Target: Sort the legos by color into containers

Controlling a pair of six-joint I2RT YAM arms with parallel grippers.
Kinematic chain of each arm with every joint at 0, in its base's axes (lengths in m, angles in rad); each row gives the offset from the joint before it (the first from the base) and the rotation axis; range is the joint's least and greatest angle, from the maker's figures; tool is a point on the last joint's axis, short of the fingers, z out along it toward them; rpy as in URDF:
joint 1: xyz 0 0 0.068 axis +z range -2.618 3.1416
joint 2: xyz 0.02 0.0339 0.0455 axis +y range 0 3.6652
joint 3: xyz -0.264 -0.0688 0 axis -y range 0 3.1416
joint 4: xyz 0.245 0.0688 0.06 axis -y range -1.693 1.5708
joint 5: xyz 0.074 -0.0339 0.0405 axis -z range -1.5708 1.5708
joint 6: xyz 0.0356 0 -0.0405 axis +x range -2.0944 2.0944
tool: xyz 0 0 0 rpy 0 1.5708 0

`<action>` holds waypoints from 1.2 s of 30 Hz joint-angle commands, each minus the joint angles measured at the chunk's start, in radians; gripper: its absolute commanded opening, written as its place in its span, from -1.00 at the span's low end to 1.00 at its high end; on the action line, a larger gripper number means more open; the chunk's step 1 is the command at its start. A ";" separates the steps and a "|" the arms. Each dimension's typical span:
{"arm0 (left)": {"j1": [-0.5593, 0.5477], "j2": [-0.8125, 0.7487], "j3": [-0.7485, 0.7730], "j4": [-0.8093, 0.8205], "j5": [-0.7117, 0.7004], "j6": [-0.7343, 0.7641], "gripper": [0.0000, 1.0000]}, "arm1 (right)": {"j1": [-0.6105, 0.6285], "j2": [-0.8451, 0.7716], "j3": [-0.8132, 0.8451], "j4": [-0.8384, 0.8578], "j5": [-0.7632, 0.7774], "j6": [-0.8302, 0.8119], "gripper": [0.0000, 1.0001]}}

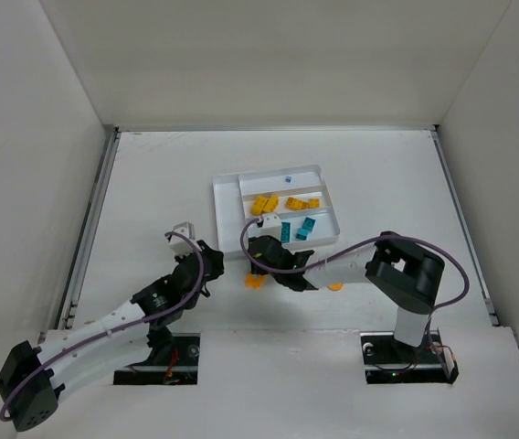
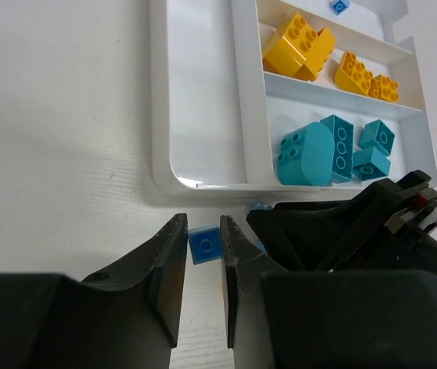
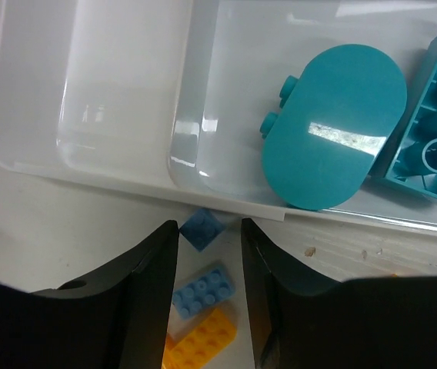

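Note:
The white tray (image 1: 227, 197) lies mid-table. One long section holds yellow legos (image 1: 282, 203), the nearest holds teal legos (image 1: 296, 229), and the far one holds a tiny blue brick (image 1: 289, 179). My left gripper (image 2: 203, 227) is shut on a small blue brick (image 2: 203, 244) just in front of the tray's near rim (image 2: 203, 187). My right gripper (image 3: 209, 227) is open over the table beside the tray's rim. Between its fingers lie a small blue square brick (image 3: 203, 228), a light blue flat brick (image 3: 203, 290) and an orange plate (image 3: 203, 336). A rounded teal piece (image 3: 334, 127) lies in the tray just beyond.
The tray's side section (image 2: 203, 92) shows bare white. The right gripper's black body (image 2: 341, 223) sits close to the right of my left fingers. Orange pieces (image 1: 256, 282) lie on the table by the right gripper (image 1: 258, 249), another (image 1: 334, 286) under its arm. White walls enclose the table.

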 commanded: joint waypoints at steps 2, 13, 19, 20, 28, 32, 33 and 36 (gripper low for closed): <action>0.035 0.017 0.040 0.090 0.037 0.043 -0.69 | 0.017 0.027 0.046 -0.066 0.057 0.015 -0.14; 0.072 0.172 0.120 0.251 0.088 0.063 -0.69 | 0.049 0.024 0.054 -0.096 0.111 0.015 -0.52; 0.138 0.333 0.238 0.358 0.096 0.072 -0.68 | 0.069 -0.155 -0.087 -0.063 0.115 0.050 -0.53; 0.147 0.378 0.261 0.384 0.097 0.077 -0.68 | 0.069 -0.190 -0.113 -0.055 0.119 0.055 -0.53; 0.213 0.816 0.529 0.525 0.162 0.129 -0.68 | 0.041 -0.441 -0.286 -0.027 0.116 0.070 -0.53; 0.262 0.987 0.661 0.558 0.189 0.158 -0.68 | 0.015 -0.497 -0.326 -0.014 0.109 0.078 -0.53; 0.276 1.030 0.696 0.558 0.204 0.160 -0.67 | 0.011 -0.507 -0.334 -0.007 0.106 0.078 -0.53; 0.310 1.140 0.791 0.555 0.258 0.161 -0.67 | 0.000 -0.533 -0.351 0.000 0.103 0.076 -0.53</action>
